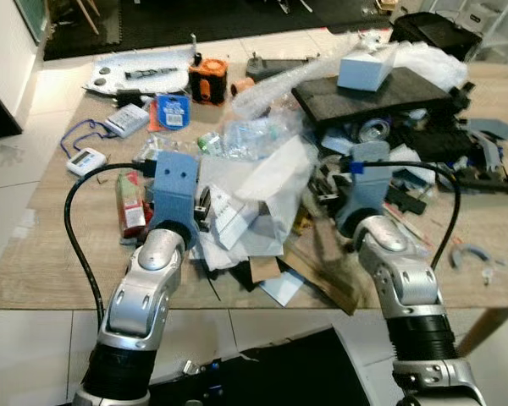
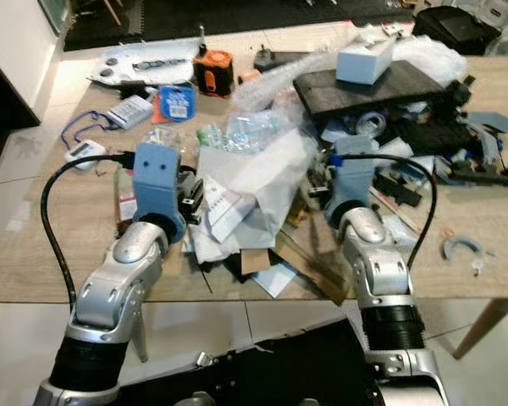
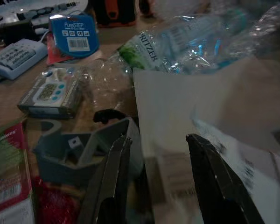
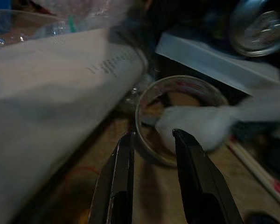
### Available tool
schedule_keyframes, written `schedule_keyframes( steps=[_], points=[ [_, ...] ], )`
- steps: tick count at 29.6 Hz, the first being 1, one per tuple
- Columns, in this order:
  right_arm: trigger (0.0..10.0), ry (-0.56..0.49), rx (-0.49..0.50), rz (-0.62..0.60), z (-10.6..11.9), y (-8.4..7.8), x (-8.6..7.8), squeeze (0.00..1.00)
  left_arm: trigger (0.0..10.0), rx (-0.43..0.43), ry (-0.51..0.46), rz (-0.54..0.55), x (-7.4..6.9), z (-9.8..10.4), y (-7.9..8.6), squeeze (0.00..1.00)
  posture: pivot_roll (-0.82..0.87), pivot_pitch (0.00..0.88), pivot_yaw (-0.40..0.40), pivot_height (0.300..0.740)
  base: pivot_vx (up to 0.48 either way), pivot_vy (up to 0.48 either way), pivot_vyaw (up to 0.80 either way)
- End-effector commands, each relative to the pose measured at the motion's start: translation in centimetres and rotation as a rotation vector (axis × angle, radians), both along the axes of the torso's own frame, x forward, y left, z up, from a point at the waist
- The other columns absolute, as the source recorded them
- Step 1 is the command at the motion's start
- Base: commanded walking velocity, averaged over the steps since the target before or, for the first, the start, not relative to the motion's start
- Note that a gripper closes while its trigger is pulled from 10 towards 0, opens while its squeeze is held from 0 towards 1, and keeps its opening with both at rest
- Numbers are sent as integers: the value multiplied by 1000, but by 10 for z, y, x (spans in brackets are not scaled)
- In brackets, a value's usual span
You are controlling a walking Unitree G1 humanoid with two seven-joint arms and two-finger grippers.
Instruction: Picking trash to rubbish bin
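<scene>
**Two grippers reach into the trash pile**

The wooden counter [image 1: 59, 254] is full of mess. A big heap of white paper [image 1: 267, 190] sits in the middle, with a crushed plastic bottle [image 3: 196, 39] just behind it at 12 o'clock. The left gripper [image 3: 154, 182] has its fingers spread wide over the paper's edge, holding nothing. The right gripper [image 4: 151, 175] has its fingers a little apart, above and just short of a tape roll [image 4: 177, 119] stuffed with a white tissue [image 4: 193, 126].
</scene>
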State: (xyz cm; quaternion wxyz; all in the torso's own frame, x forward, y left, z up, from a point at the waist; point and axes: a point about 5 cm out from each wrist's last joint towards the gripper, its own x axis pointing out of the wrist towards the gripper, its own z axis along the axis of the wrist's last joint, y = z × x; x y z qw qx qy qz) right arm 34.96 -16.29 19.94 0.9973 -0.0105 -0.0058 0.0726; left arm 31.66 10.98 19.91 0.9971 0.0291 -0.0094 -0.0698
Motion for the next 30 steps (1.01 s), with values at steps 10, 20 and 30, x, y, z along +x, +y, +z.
schedule_keyframes(
  steps=[10,20,30],
  points=[
    [10000,23,-4,2,-6,0,-2,0,10000,17,22,-4,-1,-4,0,0,20,166,10,740,0,0,0],
    [10000,-49,-26,-37,18,-26,13,0,10000,37,27,3,1,-4,2,0,24,167,17,740,0,0,0],
    [10000,1,-126,4,56,-75,41,0,10000,70,19,4,3,0,13,0,24,205,14,740,0,0,0]
  ],
)
